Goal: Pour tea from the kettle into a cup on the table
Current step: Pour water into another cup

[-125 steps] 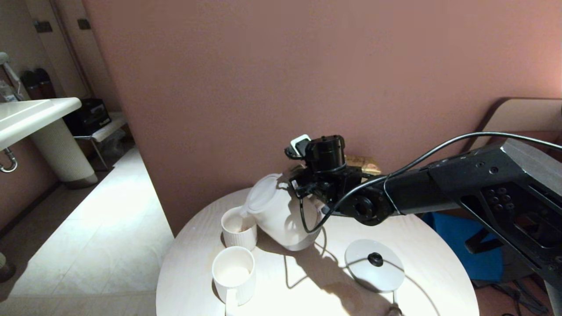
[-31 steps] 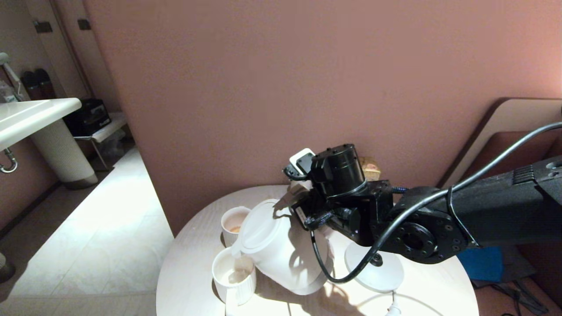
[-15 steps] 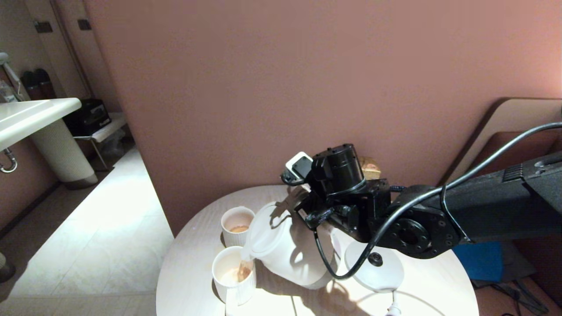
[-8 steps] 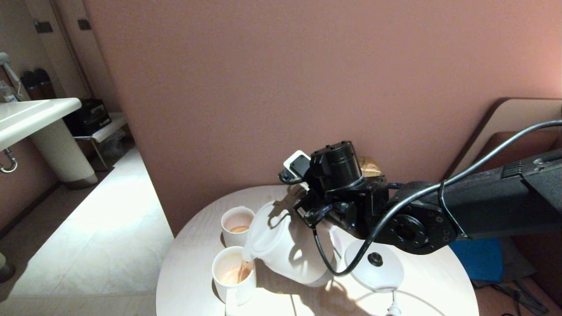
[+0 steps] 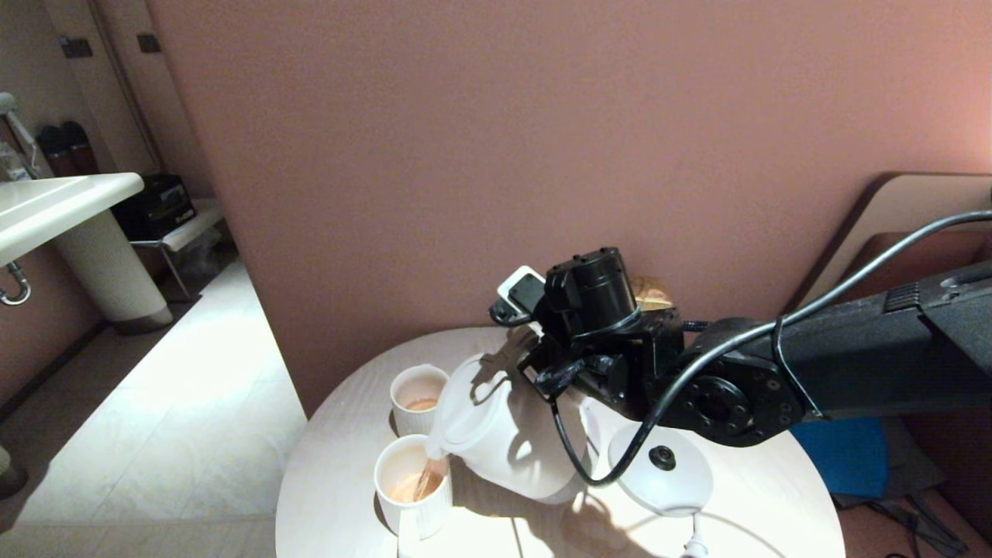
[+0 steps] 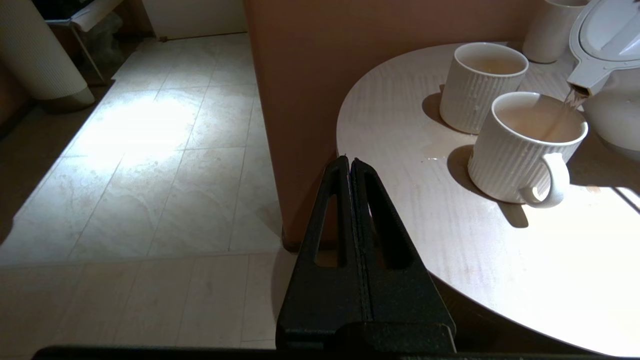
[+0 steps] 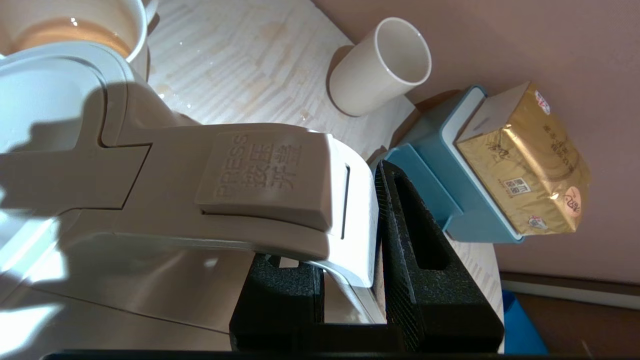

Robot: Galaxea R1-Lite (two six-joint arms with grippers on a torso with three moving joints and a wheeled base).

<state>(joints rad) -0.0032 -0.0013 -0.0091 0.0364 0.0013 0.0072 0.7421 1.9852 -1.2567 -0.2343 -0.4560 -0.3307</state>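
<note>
While tilted, kettle (image 7: 150,165) handle reads "PRESS" (Chinese characters beside), right gripper (image 7: 350,280) clamping

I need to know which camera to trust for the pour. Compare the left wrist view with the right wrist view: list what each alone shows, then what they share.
Left wrist only: the tea streaming from the spout into the handled cup, tiled floor, the shut left gripper.
Right wrist only: the right gripper clamped on the kettle handle, a gold packet in a blue holder.
Both: the kettle, the table.
</note>
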